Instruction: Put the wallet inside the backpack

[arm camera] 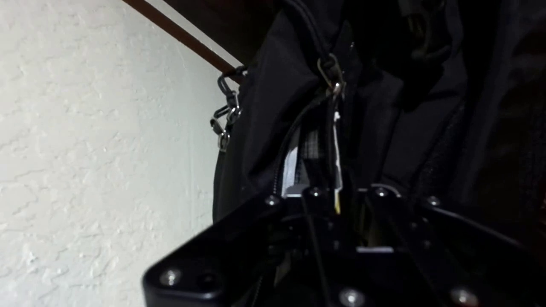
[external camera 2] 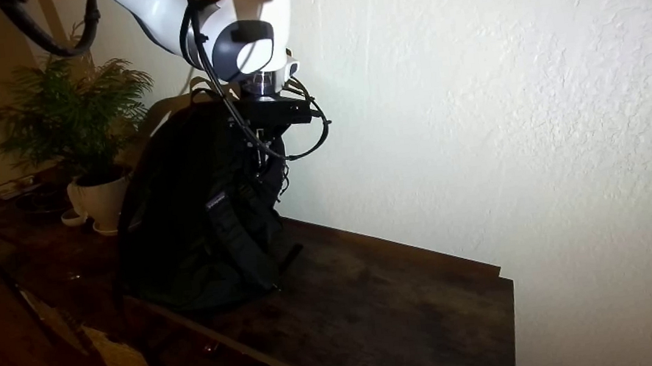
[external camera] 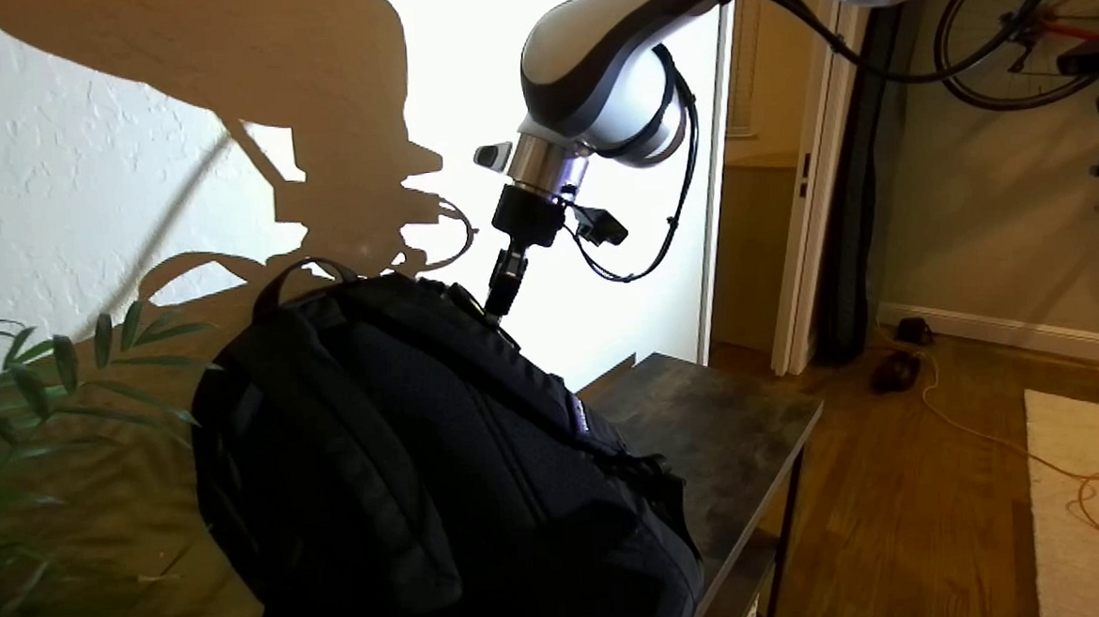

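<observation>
The black backpack [external camera: 424, 428] stands leaning on the dark table in both exterior views [external camera 2: 177, 224]. In the wrist view its fabric [arm camera: 273, 123] has a partly unzipped opening, with a metal zipper pull [arm camera: 335, 87] at the opening's far end. A pale strip [arm camera: 291, 166] shows inside. My gripper [external camera: 494, 321] points down into the top of the backpack on the wall side, its tips hidden in an exterior view. In the wrist view the gripper [arm camera: 335, 183] reaches into the opening, its fingers too dark to tell apart. I cannot make out the wallet.
The textured wall [external camera 2: 476, 98] is close behind the backpack. The wooden table [external camera 2: 388, 298] extends to one side. A potted plant [external camera 2: 100, 190] stands beside the backpack. More zipper pulls [arm camera: 228, 111] hang on the wall side. A backpack strap [external camera 2: 240, 236] hangs down.
</observation>
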